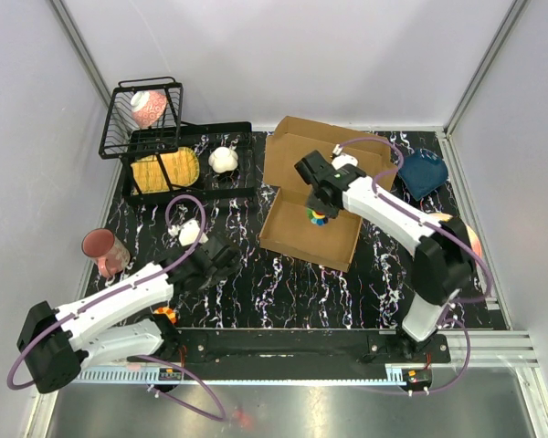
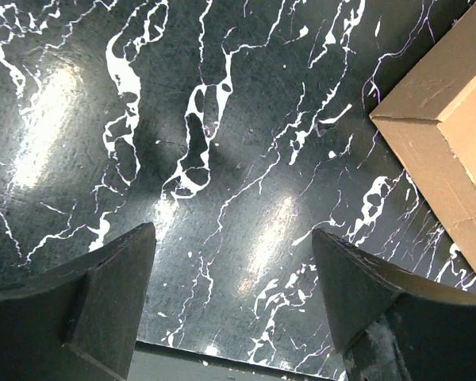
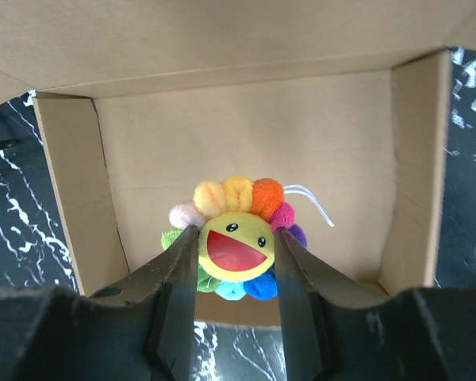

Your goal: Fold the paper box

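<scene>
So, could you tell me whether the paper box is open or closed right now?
Open: the paper box has its walls up and its lid folded back, interior visible around the flower plush.

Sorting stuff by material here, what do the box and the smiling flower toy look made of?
The paper box: matte brown cardboard, unprinted, with creased folds. The flower toy: probably soft plush, judging by its fuzzy petals.

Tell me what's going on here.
The right gripper is shut on a rainbow flower plush, holding it above the open tray of the paper box. The box's walls stand up and its lid is open. The left gripper is open and empty over the black marbled table, just beside a corner of the box.
</scene>
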Tool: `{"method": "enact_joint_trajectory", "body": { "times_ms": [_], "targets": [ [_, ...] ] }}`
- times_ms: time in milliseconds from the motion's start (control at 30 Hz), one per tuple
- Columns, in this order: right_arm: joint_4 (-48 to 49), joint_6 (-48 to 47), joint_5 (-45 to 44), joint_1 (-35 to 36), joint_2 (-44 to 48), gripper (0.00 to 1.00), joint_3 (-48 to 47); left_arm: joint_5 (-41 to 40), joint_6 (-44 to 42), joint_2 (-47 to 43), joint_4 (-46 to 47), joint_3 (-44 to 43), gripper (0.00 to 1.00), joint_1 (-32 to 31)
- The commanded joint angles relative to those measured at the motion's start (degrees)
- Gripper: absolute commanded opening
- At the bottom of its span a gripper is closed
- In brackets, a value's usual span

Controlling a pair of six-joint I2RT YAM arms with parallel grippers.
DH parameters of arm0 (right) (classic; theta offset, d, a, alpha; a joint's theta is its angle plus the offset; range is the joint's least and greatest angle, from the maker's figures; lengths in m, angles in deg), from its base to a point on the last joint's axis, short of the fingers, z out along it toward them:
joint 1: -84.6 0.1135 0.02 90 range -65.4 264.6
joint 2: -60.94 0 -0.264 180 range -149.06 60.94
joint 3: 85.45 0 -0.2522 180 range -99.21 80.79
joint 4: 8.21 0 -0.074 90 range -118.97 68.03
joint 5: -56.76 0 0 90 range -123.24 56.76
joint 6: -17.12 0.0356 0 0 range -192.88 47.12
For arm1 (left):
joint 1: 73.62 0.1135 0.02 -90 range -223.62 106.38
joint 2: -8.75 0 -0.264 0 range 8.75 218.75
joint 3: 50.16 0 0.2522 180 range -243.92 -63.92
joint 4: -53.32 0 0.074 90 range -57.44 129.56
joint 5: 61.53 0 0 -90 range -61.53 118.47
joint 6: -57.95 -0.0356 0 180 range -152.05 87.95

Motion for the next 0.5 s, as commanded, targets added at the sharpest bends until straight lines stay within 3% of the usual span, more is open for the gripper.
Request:
{"method": "enact_joint_trajectory", "body": {
  "times_ms": [0, 67, 200, 467],
  "targets": [
    [4.0, -4.1, -0.2, -0.2, -4.8, 0.19, -3.9, -3.5, 1.4, -2.3, -2.7, -0.7, 0.82, -0.2],
    [5.7, -4.8, 0.0, -0.4, -6.9, 0.22, -3.6, -3.7, 1.2, -2.5, -2.9, -0.4, 0.82, -0.2],
    [6.0, -5.2, -0.4, -0.5, -9.3, 0.37, -3.8, -3.5, 1.1, -2.1, -2.9, -0.2, 0.83, -0.2],
    [6.8, -6.1, -2.1, -0.5, -6.6, 0.56, -2.6, -3.3, 0.8, 0.3, -1.6, -0.7, 0.83, -0.2]
  ]
}}
